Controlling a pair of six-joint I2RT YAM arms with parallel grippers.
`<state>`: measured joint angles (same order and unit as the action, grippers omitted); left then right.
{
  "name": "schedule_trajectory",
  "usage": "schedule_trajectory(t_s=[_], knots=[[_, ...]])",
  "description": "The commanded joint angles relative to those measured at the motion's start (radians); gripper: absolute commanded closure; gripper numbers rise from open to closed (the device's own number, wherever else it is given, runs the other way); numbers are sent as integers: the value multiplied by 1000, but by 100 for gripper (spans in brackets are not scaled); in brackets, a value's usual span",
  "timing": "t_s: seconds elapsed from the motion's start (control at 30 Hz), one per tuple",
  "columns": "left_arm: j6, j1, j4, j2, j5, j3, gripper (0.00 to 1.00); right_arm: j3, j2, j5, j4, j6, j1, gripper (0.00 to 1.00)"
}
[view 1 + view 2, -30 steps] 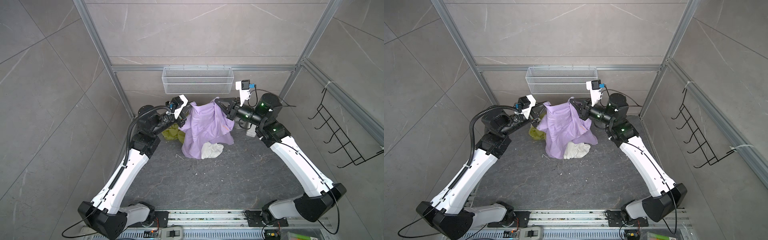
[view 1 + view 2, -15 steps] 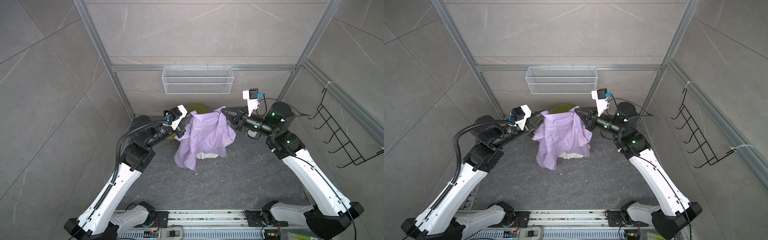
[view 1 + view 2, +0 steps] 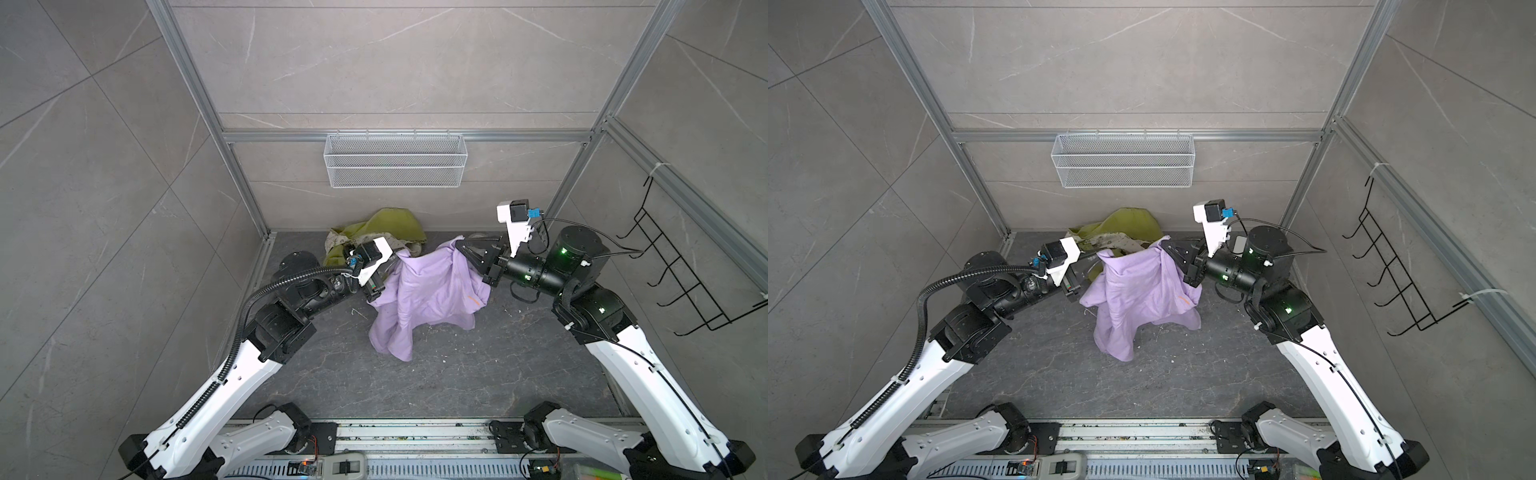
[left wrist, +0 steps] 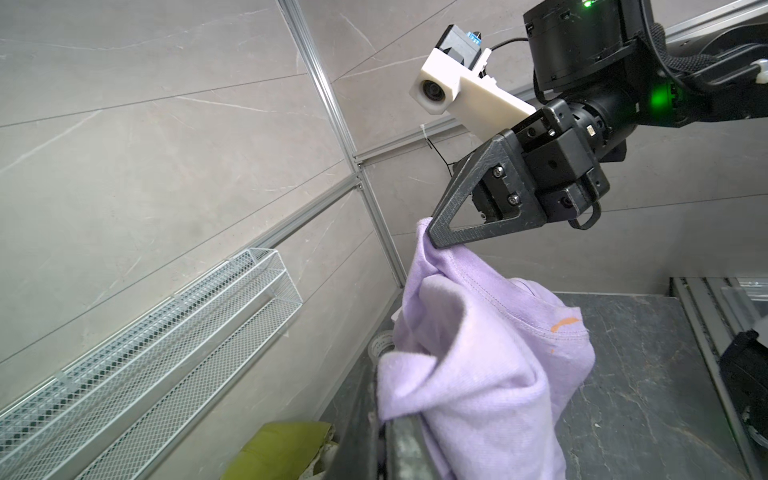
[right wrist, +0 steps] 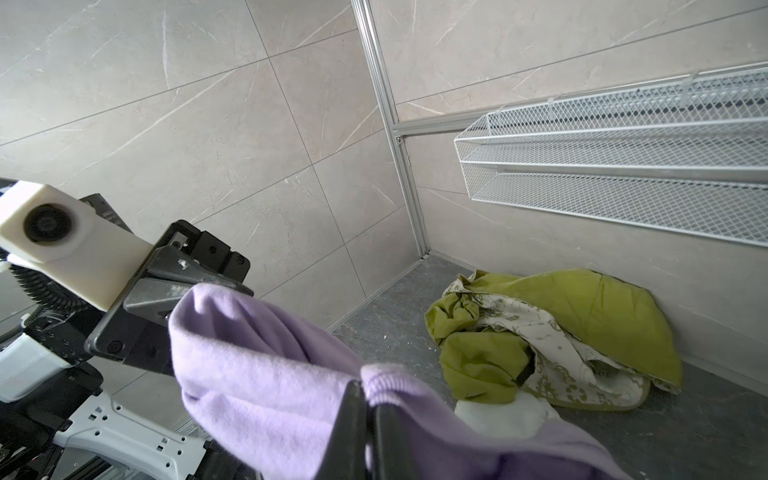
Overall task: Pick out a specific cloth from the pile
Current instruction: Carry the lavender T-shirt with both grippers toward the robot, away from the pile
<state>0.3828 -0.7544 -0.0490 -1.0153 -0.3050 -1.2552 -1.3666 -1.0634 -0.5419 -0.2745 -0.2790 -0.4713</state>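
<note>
The lilac cloth (image 3: 428, 291) (image 3: 1142, 291) hangs in the air, stretched between my two grippers, and its lower folds drape down toward the dark floor. My left gripper (image 3: 395, 254) (image 3: 1100, 254) (image 4: 384, 428) is shut on its left top corner. My right gripper (image 3: 459, 245) (image 3: 1165, 246) (image 5: 365, 399) is shut on the ribbed edge at the right top corner. What is left of the pile lies behind, against the back wall: an olive-green cloth with cream floral lining (image 3: 386, 226) (image 5: 561, 324) and a white cloth (image 5: 498, 415) beside it.
A white wire basket (image 3: 395, 160) hangs on the back wall above the pile. A black wire hook rack (image 3: 681, 282) is mounted on the right wall. Aluminium frame posts stand in the back corners. Small crumbs dot the dark floor (image 3: 436, 386).
Both grippers have risen and drawn toward the front with the lilac cloth, lifting it off the pile. The olive-green cloth behind it now shows.
</note>
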Motion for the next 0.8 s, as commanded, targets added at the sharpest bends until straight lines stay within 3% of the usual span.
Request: schedule_trajectory(t_s=[0.0, 0.57, 0.77], knots=[[11, -43, 41, 29, 45, 6, 100, 38, 48, 13, -52, 11, -4, 100], [-96, -177, 122, -40, 94, 135, 100, 120, 152, 96, -260, 71, -4, 100], [-104, -177, 118, 16, 185, 208, 100, 136, 132, 73, -270, 67, -4, 100]])
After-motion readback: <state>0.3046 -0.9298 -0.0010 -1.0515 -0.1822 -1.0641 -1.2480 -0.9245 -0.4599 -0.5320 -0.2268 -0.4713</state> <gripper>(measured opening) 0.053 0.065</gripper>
